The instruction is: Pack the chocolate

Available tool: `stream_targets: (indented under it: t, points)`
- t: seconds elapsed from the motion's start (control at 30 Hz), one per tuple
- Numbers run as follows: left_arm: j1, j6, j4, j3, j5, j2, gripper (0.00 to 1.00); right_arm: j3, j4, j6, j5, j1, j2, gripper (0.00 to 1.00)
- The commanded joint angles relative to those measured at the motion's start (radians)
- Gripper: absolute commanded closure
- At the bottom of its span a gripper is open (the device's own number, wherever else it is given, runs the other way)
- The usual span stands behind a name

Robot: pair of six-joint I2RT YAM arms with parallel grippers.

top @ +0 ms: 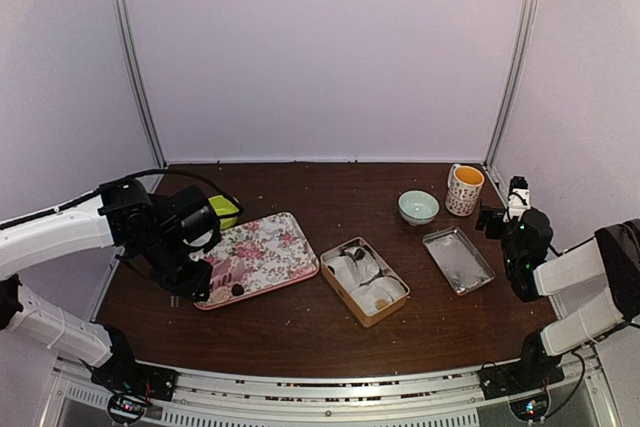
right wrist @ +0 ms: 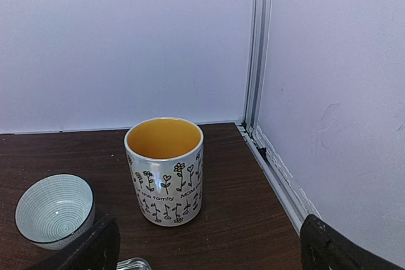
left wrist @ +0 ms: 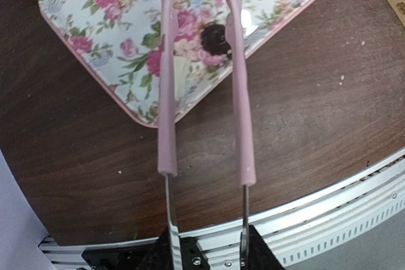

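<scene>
One dark brown chocolate [left wrist: 215, 39] lies on the floral tray [left wrist: 95, 23], between the two spread arms of the pink tongs [left wrist: 166, 112]. My left gripper [left wrist: 205, 251] is closing on the tongs' metal handles and holds them over the tray's near corner [top: 215, 292]. In the top view the same chocolate [top: 238, 289] is a dark spot near the tray's front edge. The cardboard box [top: 347, 297] holds white paper cups with a few chocolate lumps [top: 358, 253]. My right gripper [right wrist: 212, 257] is open, far right, facing a mug.
A flowered mug with a yellow inside [right wrist: 166, 172] and a small pale bowl [right wrist: 54, 210] stand at the back right. A metal tray [top: 457, 260] lies right of the box. A green object [top: 225, 209] sits behind the floral tray. Walls close off three sides.
</scene>
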Motion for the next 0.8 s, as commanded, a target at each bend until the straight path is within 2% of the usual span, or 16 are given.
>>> stream_targets:
  t: [0.0, 0.3, 0.77]
  points:
    - [0.037, -0.036, -0.078, -0.017, -0.041, -0.07, 0.66, 0.015, 0.003, 0.002, -0.006, -0.009, -0.003, 0.0]
    - [0.06, -0.019, -0.072, -0.06, -0.008, -0.117, 0.61, 0.015, 0.003, 0.003, -0.006, -0.009, -0.003, 0.0]
    - [0.071, 0.013, -0.01, -0.133, 0.046, -0.11, 0.63, 0.014, 0.003, 0.003, -0.006, -0.008, -0.003, 0.0]
